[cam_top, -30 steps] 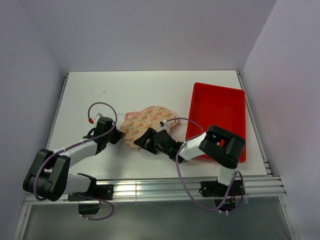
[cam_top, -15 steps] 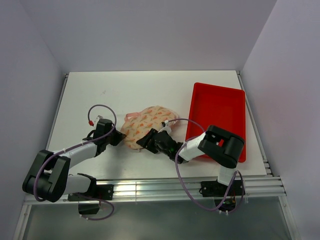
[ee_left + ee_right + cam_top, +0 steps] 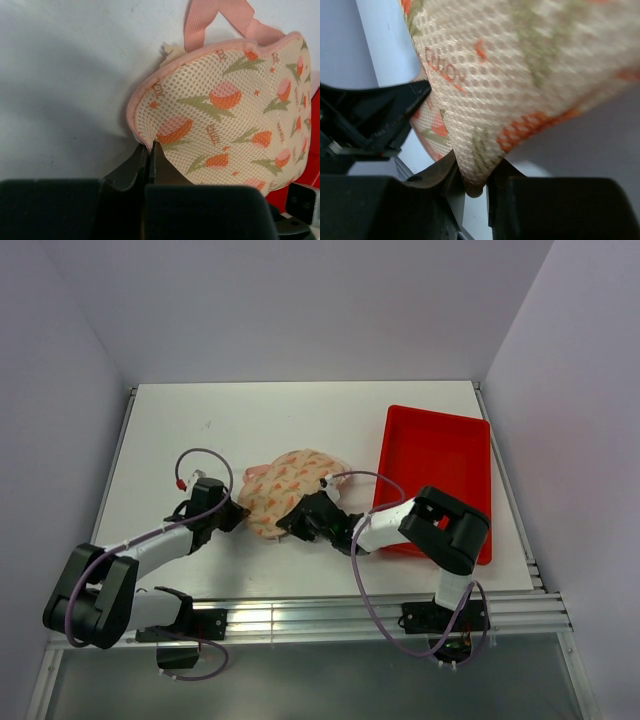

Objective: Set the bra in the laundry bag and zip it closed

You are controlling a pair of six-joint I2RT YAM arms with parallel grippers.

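Note:
The laundry bag (image 3: 292, 480) lies mid-table, cream mesh with an orange tulip print and a pink edge, lid down. My left gripper (image 3: 240, 512) is shut on its left rim; in the left wrist view the pink edge (image 3: 145, 142) is pinched between the jaws (image 3: 150, 148). My right gripper (image 3: 291, 523) holds the bag's near edge, and in the right wrist view a fold of the mesh (image 3: 520, 75) is squeezed between both fingers (image 3: 476, 181). The bra is hidden.
A red plastic tray (image 3: 437, 465) lies to the right of the bag, close behind the right arm. The bag's pink loop (image 3: 200, 25) points toward the far side. Walls enclose the table on three sides.
The right gripper's jaws have closed onto the bag's near edge and nudged it slightly to the left. The left gripper has kept its hold.

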